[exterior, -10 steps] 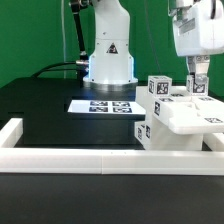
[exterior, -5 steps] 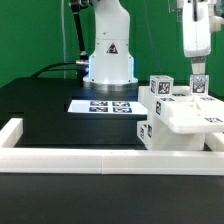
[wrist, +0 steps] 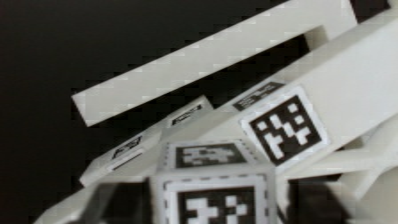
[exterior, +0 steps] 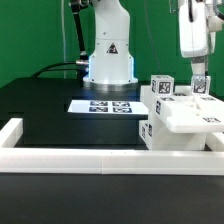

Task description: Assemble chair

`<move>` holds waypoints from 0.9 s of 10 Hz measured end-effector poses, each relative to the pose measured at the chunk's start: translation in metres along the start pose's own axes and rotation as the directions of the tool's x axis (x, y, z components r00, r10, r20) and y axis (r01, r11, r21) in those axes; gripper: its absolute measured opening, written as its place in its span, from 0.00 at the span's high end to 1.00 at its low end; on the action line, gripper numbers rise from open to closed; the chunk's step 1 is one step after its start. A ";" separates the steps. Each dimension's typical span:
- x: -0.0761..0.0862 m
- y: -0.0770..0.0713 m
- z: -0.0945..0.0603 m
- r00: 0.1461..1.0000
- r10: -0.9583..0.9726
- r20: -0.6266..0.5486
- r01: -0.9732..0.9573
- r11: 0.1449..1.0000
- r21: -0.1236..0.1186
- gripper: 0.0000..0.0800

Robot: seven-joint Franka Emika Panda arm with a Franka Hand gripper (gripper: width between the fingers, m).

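Observation:
The chair (exterior: 185, 118) stands partly built at the exterior view's right: a white slab on blocky pieces, with two tagged posts rising from it. My gripper (exterior: 198, 70) hangs straight over the right post (exterior: 201, 87), its fingertips at the post's top. In the wrist view that post's tagged top (wrist: 222, 203) lies between my dark fingers (wrist: 111, 203), which grip its sides. The gripper is closed on the post and holds it. The left post (exterior: 161, 88) stands free. Another tagged chair face (wrist: 285, 125) shows beyond the post.
The long white border frame (exterior: 90, 157) runs along the table's front and up both sides, close against the chair. The marker board (exterior: 103, 105) lies flat before the robot base (exterior: 108, 55). In the wrist view a border rail (wrist: 196, 70) crosses behind the chair.
The jaws still hold the right post, as they did a second ago. The gripper has not lifted; the post stays upright in the chair.

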State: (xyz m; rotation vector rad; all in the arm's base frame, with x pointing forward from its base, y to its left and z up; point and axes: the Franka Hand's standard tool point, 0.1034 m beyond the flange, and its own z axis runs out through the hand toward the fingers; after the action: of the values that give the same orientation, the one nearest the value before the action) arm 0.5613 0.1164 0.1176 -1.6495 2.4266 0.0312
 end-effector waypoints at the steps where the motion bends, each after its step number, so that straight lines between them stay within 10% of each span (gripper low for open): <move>1: 0.000 0.002 0.000 1.000 -0.031 -0.001 0.031 0.999 -0.014 0.36; 9: 0.003 0.001 0.000 0.776 -0.630 0.000 0.630 0.776 -0.022 0.19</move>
State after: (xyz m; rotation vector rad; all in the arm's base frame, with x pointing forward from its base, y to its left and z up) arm 0.5597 0.1142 0.1168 -2.3850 1.7474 -0.0535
